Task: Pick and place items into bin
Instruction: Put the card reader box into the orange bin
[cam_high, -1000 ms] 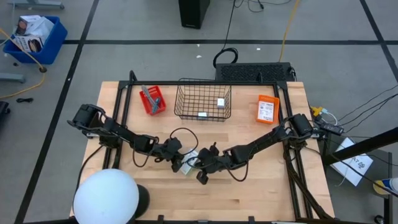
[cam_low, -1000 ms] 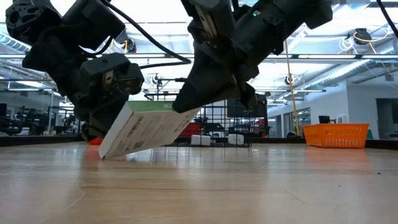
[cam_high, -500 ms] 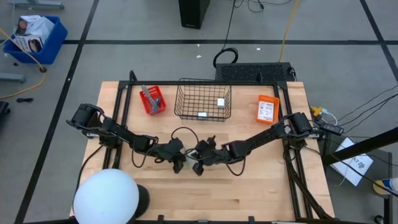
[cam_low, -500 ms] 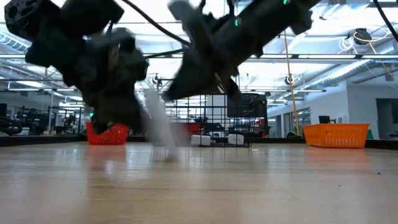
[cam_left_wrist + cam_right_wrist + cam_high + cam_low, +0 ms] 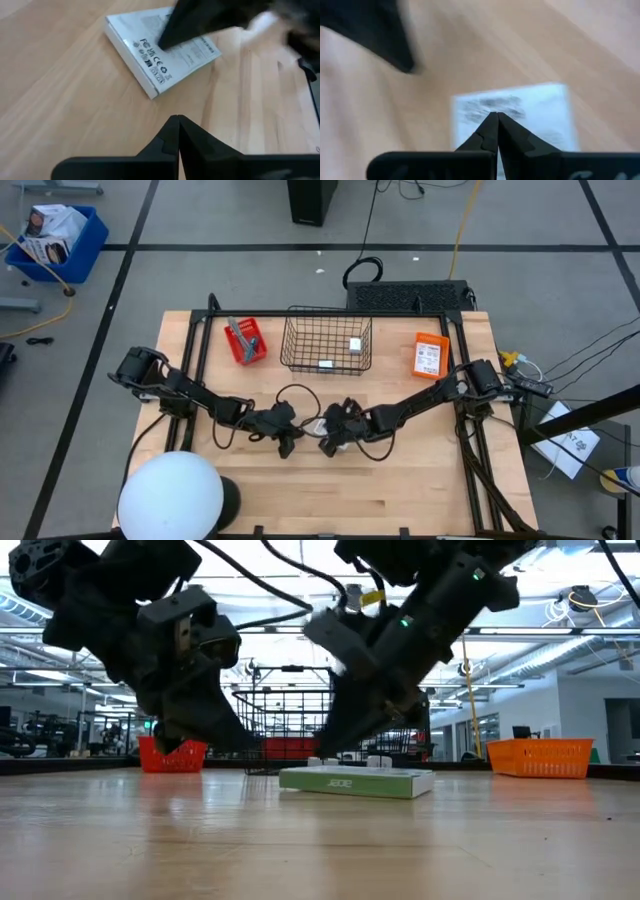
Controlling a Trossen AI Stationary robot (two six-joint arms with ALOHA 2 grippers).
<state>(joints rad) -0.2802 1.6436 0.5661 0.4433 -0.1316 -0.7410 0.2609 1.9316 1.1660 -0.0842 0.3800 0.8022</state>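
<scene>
Wire basket [image 5: 326, 343] holds two small white items [image 5: 354, 345].

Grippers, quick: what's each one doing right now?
Left gripper: shut, holding nothing.
Right gripper: shut, empty, above the flat white packet.
</scene>
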